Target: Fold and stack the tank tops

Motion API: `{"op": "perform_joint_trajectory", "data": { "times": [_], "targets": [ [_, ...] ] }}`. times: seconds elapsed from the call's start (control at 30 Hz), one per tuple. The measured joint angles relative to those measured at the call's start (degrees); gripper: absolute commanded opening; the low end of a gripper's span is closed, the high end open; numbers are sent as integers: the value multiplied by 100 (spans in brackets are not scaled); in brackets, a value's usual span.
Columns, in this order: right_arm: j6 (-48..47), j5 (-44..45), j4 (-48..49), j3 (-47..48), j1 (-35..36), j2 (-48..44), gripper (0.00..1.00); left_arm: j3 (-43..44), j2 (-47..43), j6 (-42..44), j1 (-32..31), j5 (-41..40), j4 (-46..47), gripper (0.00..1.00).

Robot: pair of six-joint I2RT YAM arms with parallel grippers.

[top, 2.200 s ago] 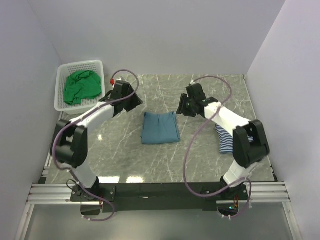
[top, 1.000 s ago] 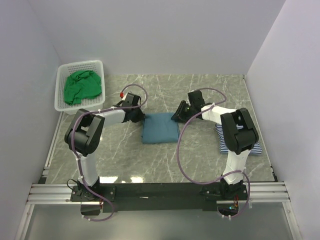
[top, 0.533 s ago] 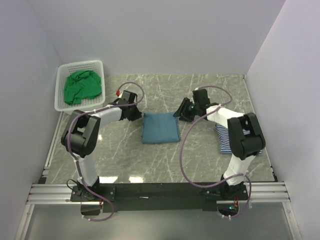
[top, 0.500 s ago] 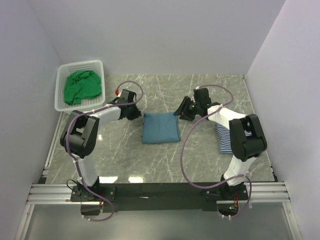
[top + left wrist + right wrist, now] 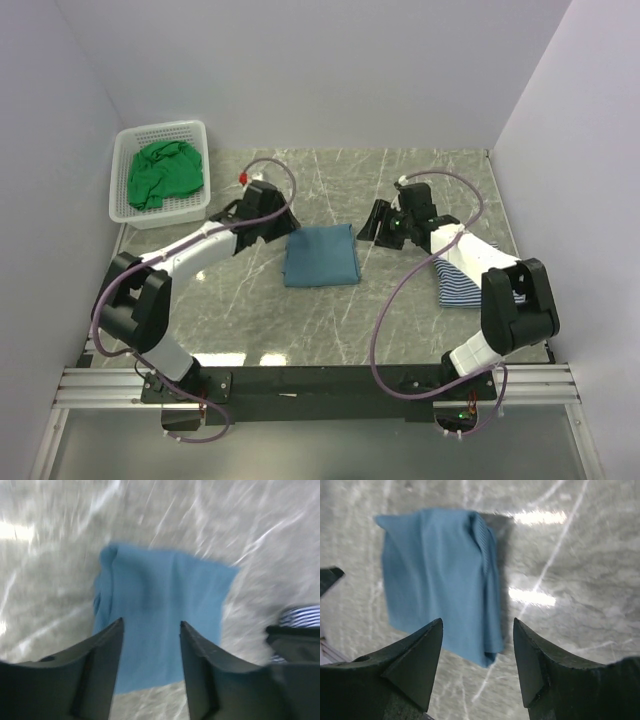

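The teal-blue tank top (image 5: 320, 255) lies folded into a flat rectangle at the middle of the table. My left gripper (image 5: 283, 222) hovers just off its far left corner, open and holding nothing; the left wrist view shows the teal top (image 5: 160, 605) beyond the spread fingers of the left gripper (image 5: 151, 625). My right gripper (image 5: 372, 222) hangs off the far right corner, also open and holding nothing, with the teal top (image 5: 440, 590) ahead of the right gripper (image 5: 477, 622). The striped tank top (image 5: 462, 280) lies at the right, partly under the right arm. The green tank top (image 5: 158, 172) sits crumpled in the basket.
The white lattice basket (image 5: 160, 130) stands at the far left corner of the marble table. Grey walls close in on the left, back and right. The striped top (image 5: 300, 615) shows at the right edge of the left wrist view.
Both grippers have opened and drawn back from the teal top's far corners. The teal top stays folded flat.
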Motion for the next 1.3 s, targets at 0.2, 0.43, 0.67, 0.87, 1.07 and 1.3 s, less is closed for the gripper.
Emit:
{"op": "perform_joint_trajectory", "data": {
  "times": [0.2,0.43,0.67,0.87,1.07,1.3],
  "targets": [
    [-201,103,17,-350,105,35,67,-905,-7,-184,-437,-332,31,63],
    [-313,68,332,-581,385,424,68,-1346,-7,-236,-387,-417,107,67],
    [-181,39,682,-612,494,702,68,-1357,42,-236,-247,-236,575,67],
    [31,-81,992,-643,494,785,68,-1416,341,-269,-129,-70,964,65],
    [337,-153,1259,-776,494,863,66,-1419,522,-400,-129,61,1342,61],
    [675,-315,1703,-848,527,1084,30,-1526,765,-612,-131,229,1961,36]
  ]
}}
